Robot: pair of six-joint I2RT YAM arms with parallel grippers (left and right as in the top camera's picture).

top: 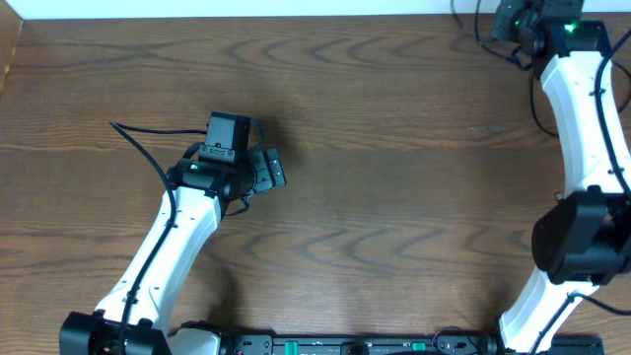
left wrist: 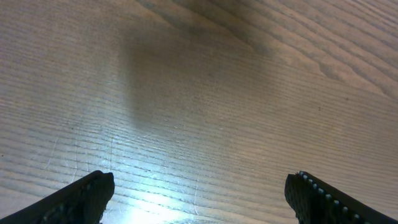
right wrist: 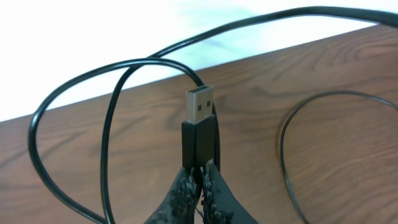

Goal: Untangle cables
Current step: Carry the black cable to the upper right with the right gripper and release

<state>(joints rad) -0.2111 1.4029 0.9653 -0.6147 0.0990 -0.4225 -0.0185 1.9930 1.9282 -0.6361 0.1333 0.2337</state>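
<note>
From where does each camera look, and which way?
Overhead: above the table, facing straight down; left arm and right arm show.
Left wrist: low over bare wood, facing down-forward; open left gripper, fingertips at bottom corners.
Right wrist: faces the table edge; right gripper shut on the black cable's USB plug.
Shared: overhead also shows the left gripper.

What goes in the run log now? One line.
left gripper: open over table | right gripper: shut on USB plug of black cable | cable looped near table edge | white cable unseen
</note>
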